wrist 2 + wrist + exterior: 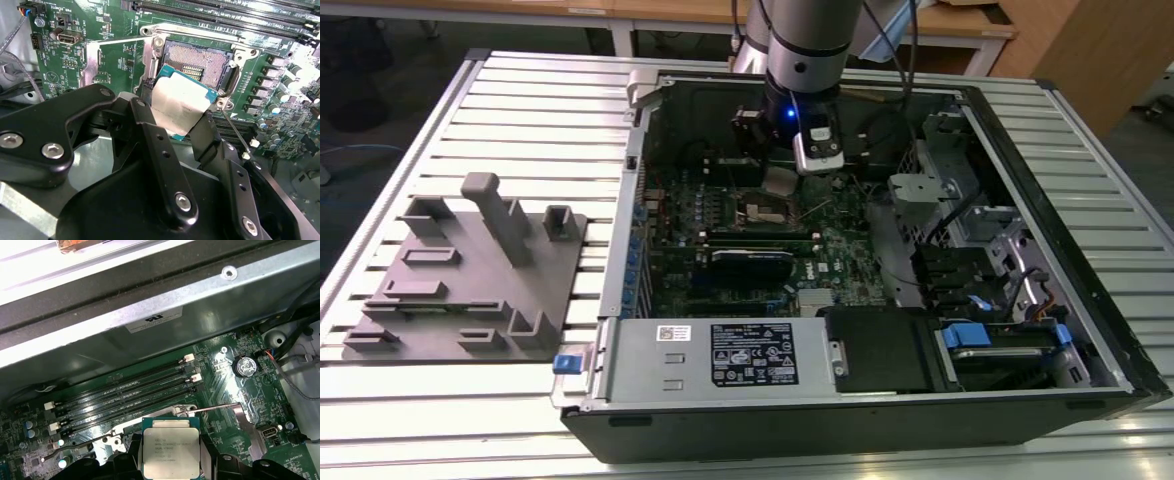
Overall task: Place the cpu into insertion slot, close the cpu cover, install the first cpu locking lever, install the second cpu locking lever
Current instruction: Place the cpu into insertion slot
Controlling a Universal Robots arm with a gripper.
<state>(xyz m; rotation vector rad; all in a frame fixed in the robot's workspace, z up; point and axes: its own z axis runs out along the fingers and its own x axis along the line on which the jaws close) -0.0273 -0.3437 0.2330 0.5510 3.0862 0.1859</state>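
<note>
Item: cpu (182, 102). Clamped edge to edge between the fingers (204, 135) of the gripper (175, 110), hovering just above the insertion slot (200, 60), unseated.
Item: cpu cover (90, 65). Swung open beside the slot.
Item: locking lever (235, 131). Thin rod, raised near the chip's corner.
Risk, by my reckoning: the chip looks slightly askew to the socket. Lowered so, it could land crooked and bend contacts, or snag the lever.
</note>
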